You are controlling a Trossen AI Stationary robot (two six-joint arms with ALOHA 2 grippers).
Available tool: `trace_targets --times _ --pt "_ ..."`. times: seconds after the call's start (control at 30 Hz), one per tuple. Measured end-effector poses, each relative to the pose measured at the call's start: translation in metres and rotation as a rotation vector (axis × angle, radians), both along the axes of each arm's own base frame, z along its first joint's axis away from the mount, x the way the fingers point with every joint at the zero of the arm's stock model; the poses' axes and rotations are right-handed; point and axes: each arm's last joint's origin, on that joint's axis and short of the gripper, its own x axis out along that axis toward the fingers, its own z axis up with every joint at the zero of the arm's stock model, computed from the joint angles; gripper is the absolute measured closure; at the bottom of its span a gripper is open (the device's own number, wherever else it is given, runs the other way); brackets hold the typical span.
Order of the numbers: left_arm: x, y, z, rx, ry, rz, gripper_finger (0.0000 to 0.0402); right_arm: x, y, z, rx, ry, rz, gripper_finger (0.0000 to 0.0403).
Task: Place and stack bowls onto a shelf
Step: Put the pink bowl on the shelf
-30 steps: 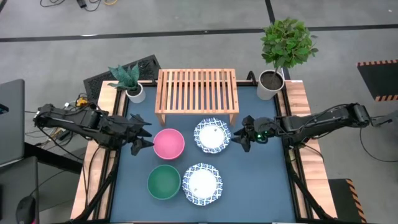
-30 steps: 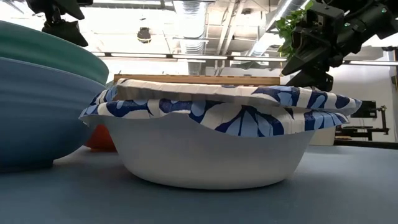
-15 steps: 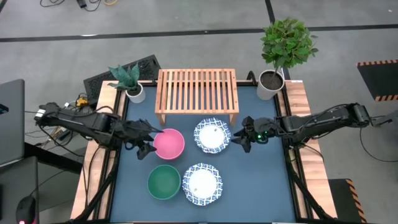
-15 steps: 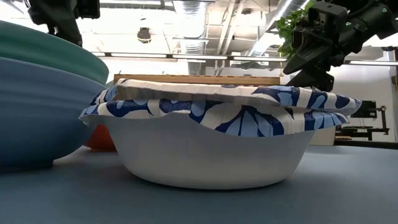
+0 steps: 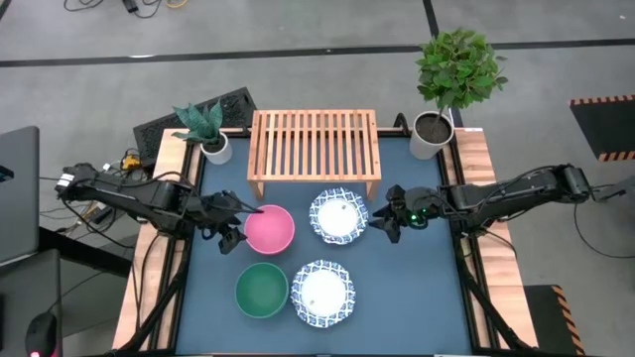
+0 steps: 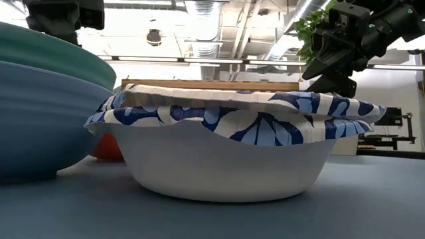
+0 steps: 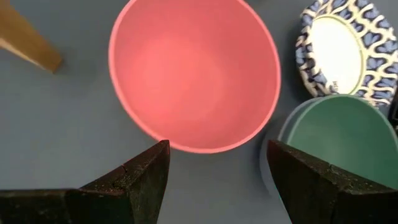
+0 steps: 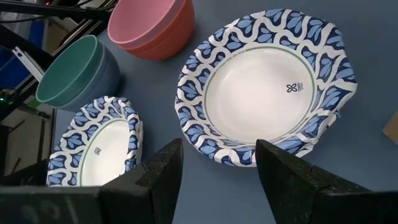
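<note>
Right then, the pink bowl (image 5: pixel 269 228) sat on the blue tabletop (image 5: pixel 407 288) in front of the shelf (image 5: pixel 314 147), empty, with the teal bowl (image 5: pixel 261 290) just beside it on the near side. Both patterned bowls lay to the right of that pair: the farther patterned bowl (image 5: pixel 339 216) next to the pink one, the nearer patterned bowl (image 5: pixel 321 293) next to the teal one. All four held nothing, and nothing stood on the shelf's slats.

At the pink bowl's left rim hovered the left gripper (image 5: pixel 234 224), jaws spread wide; in its wrist view the two fingers (image 7: pixel 142 180) were still short of the rim's edge, not yet closing on it. To do this pick well, I judged one finger should dip inside the wall and one outside, pinching squarely so the bowl would not tip into the teal one.

Across the table the right gripper (image 5: pixel 389 220) waited just beside the farther patterned bowl, jaws likewise apart, gripping nothing.

Two potted plants (image 5: pixel 451 79) flanked the shelf's back corners.
</note>
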Motion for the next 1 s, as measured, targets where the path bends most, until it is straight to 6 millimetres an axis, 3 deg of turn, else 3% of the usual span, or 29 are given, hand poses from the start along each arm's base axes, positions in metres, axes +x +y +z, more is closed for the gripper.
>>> trace_targets --times 0.4,1.0 --pt "0.01 0.002 -0.013 0.111 0.093 0.099 0.0148 0.0 0.0 0.0 0.0 0.0 0.0 0.0177" --pt "0.027 0.0 -0.033 0.093 0.205 0.232 0.0148 0.0 0.0 0.0 -0.001 0.002 -0.002 0.0177"
